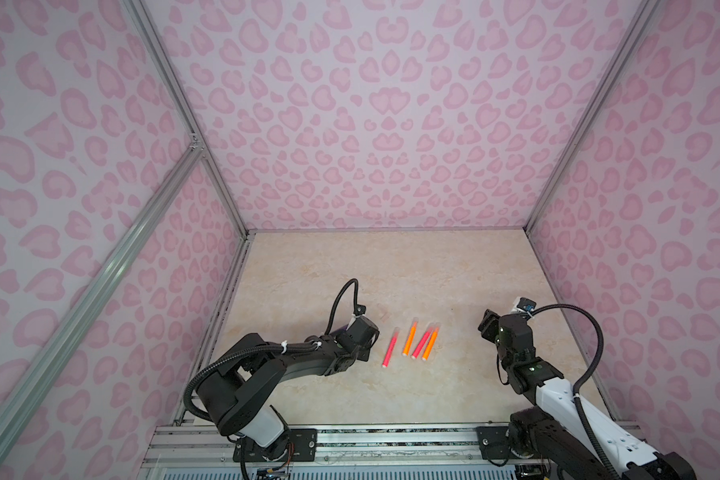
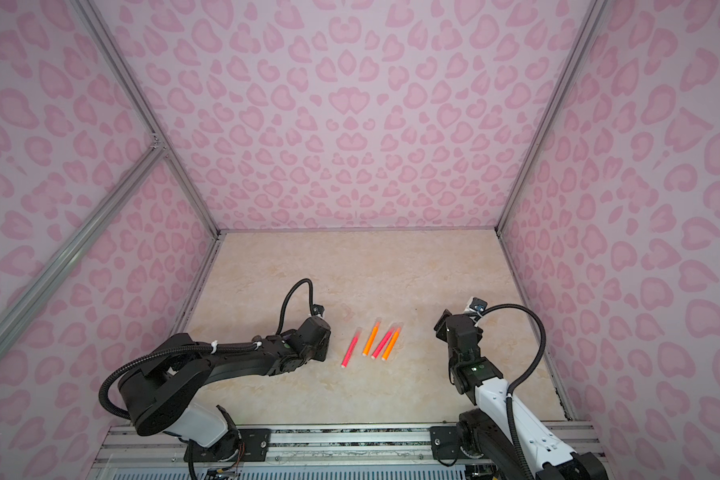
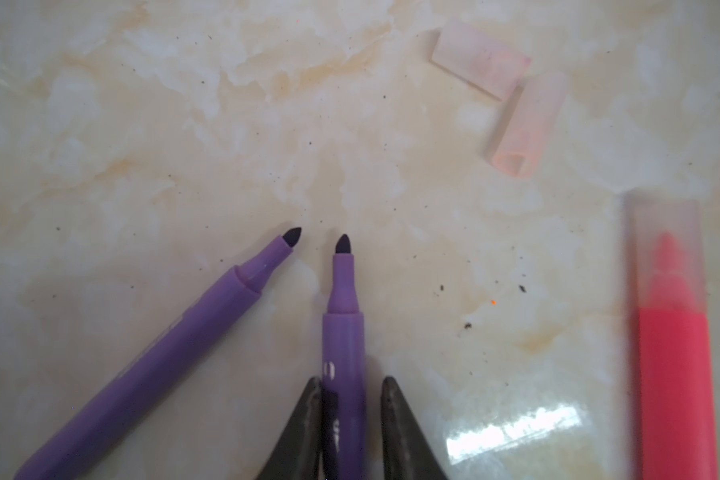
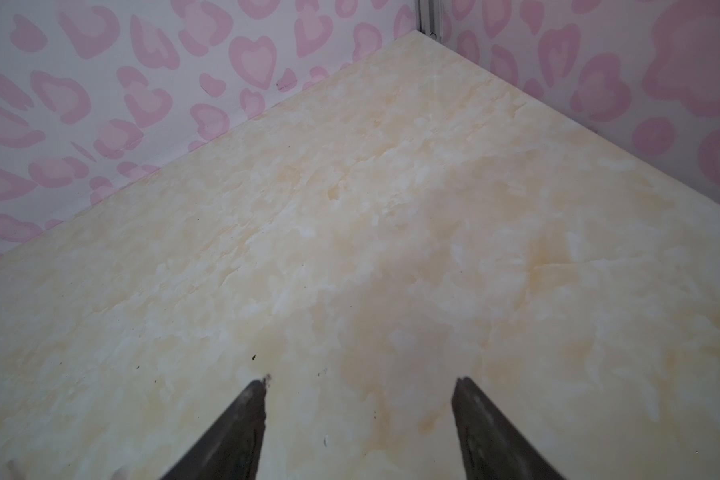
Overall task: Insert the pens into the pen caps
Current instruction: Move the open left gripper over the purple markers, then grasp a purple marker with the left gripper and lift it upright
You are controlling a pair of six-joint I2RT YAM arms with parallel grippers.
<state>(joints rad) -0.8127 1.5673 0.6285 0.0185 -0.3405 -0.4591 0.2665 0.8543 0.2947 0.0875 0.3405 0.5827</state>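
Left gripper (image 3: 352, 380) straddles the slim purple felt-tip pen (image 3: 344, 332), jaws narrow — clamped? cannot tell — tip facing clear plastic pen caps (image 3: 524, 124) for capping; right gripper (image 4: 362, 380) gapes empty.

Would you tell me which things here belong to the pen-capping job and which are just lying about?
Job: two uncapped purple pens; two loose caps; four capped pink and orange pens; left gripper astride one purple pen.
Lying about: only dark specks on the table.
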